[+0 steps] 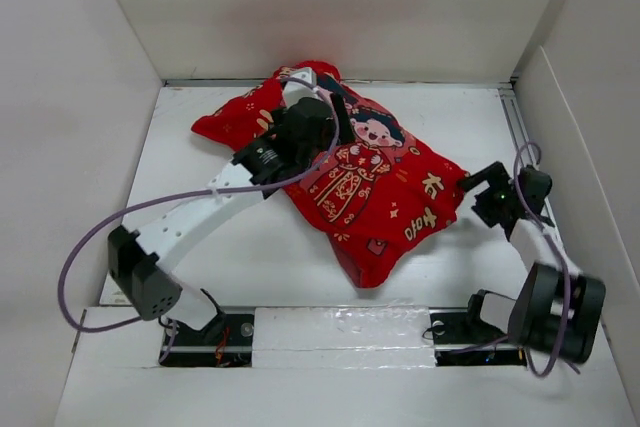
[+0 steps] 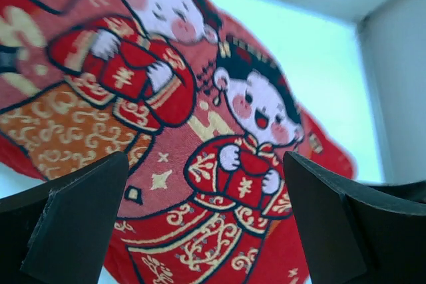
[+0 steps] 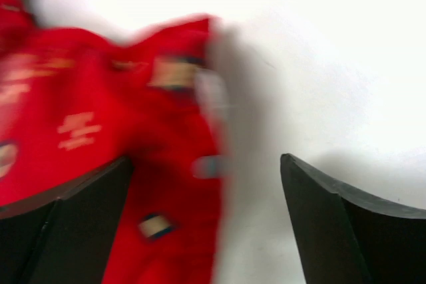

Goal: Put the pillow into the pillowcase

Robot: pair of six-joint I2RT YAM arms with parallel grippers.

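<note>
We see the pillowcase (image 1: 385, 197) lying plump across the middle of the counter (image 1: 250, 247), slanting from far left to near right. Our left fingers (image 2: 73, 224) hover over its printed figures, spread wide and holding nothing. Our right fingers (image 3: 346, 231), likewise wide, sit just beside its right end.

The bulging pillowcase (image 1: 380, 197) blocked the centre; bare table (image 1: 250, 247) lay open at seven o'clock, walls (image 1: 70, 127) closing nine and three.
</note>
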